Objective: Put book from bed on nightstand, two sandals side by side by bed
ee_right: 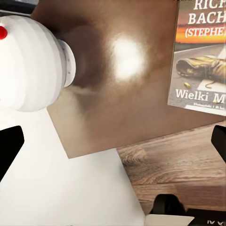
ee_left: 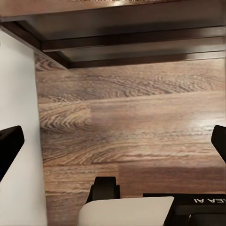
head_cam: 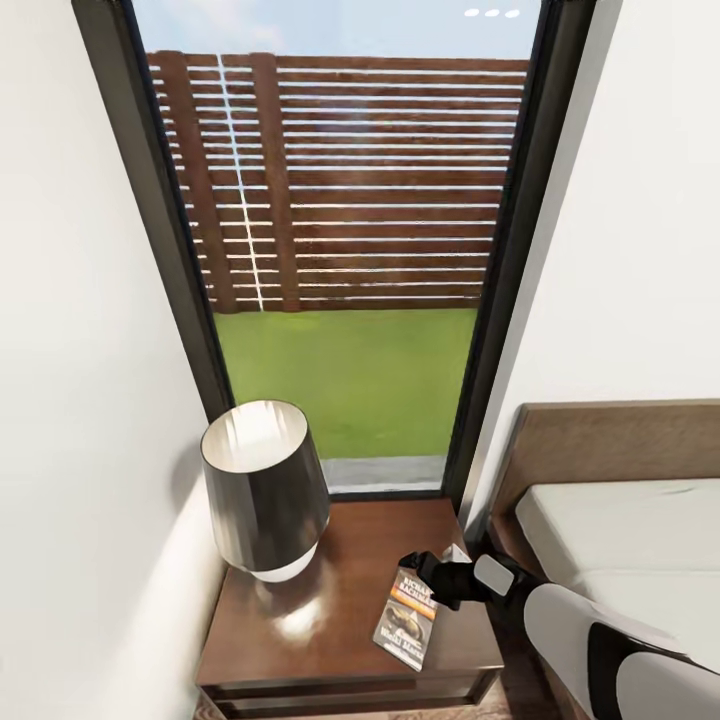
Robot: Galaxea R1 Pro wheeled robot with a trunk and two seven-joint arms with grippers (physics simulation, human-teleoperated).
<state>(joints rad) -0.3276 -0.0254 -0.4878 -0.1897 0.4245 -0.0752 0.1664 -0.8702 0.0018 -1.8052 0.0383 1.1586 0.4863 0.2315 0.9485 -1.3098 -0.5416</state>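
Nightstand [head_cam: 300, 640]: right gripper [head_cam: 432, 572] over book [head_cam: 405, 620]

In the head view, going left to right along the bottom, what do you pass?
Lamp → book lying on the nightstand → right pincer just above the book → bed.

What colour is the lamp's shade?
The lamp shade is dark glossy grey outside and whitish inside, best seen in the head view.
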